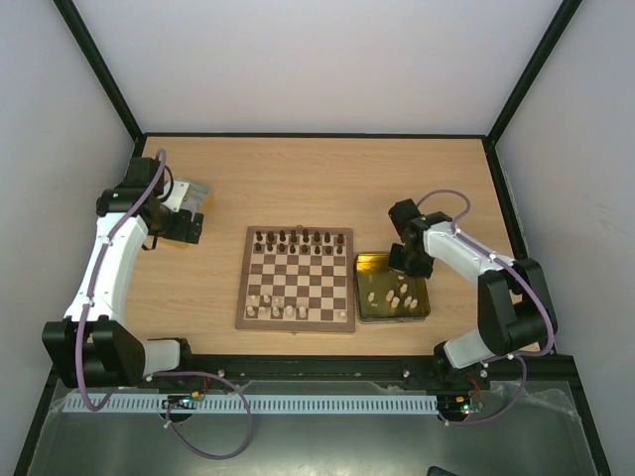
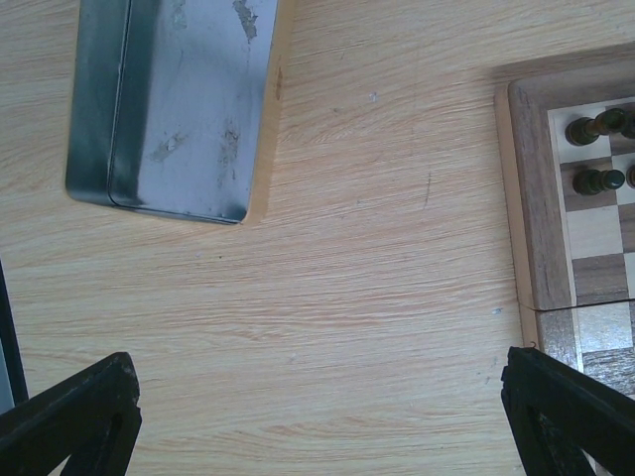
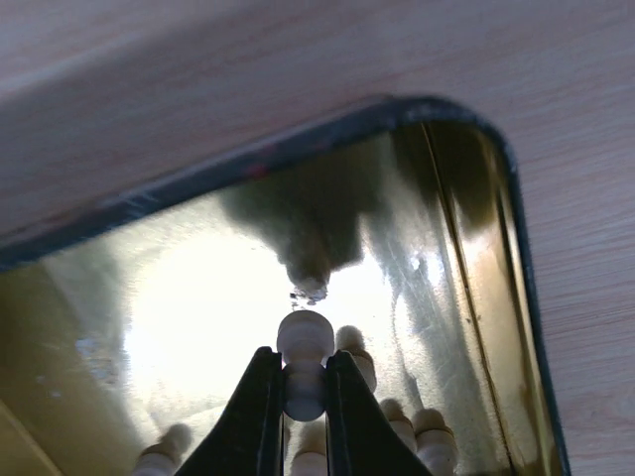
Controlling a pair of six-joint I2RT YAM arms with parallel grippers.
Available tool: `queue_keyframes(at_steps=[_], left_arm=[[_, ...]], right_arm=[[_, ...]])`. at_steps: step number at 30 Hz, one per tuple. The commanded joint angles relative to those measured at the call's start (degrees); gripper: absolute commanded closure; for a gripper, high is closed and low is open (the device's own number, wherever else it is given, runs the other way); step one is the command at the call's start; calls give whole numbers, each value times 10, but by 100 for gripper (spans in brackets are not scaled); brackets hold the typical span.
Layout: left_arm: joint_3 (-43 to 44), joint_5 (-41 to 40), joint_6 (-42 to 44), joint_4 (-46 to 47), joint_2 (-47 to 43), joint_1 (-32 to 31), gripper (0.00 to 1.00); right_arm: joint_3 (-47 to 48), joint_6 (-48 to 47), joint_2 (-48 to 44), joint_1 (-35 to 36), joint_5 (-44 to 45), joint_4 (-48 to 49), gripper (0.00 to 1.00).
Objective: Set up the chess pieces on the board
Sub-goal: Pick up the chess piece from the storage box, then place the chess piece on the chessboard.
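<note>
Cream pieces [image 3: 429,436] at six o'clock run off the right wrist view's edge, partly behind the jaws, and the left wrist view crops the board [image 2: 541,198] at three o'clock.

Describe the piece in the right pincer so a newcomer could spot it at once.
Find the board; a gold tray lies just right of it. At the tray's far end the right pincer is shut on a round-headed cream piece. The other pieces there lie loose; only this one is pinched.
</note>
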Motion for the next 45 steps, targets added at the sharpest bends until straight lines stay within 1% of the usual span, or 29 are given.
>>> queue_keyframes(at_steps=[1, 4, 8, 12, 18, 21, 25, 29, 32, 38, 45], left_arm=[[2, 8, -4, -3, -1, -2, 1], [5, 9, -4, -2, 4, -2, 1], [14, 12, -7, 2, 8, -2, 1], [18, 19, -12, 4, 18, -4, 1], [17, 25, -17, 15, 22, -7, 1], [13, 29, -19, 20, 20, -7, 1], [1, 25, -20, 31, 14, -8, 1], [-4, 23, -23, 39, 12, -7, 1], [-3, 23, -25, 41, 11, -8, 1], [-8, 22, -26, 46, 8, -8, 1], [-10, 20, -28, 48, 4, -8, 1]], right_arm=[[52, -8, -24, -1, 24, -60, 98], [80, -7, -33, 19, 47, -89, 98], [132, 3, -31, 73, 79, -125, 98], [187, 13, -6, 132, 73, -147, 98], [276, 49, 77, 238, 41, -145, 98], [321, 55, 130, 288, 40, -143, 98], [385, 58, 195, 339, 33, -141, 98], [433, 53, 241, 365, 17, -139, 98], [449, 48, 264, 375, 4, -139, 98], [455, 44, 294, 395, -12, -131, 98], [437, 50, 302, 407, -25, -114, 98]])
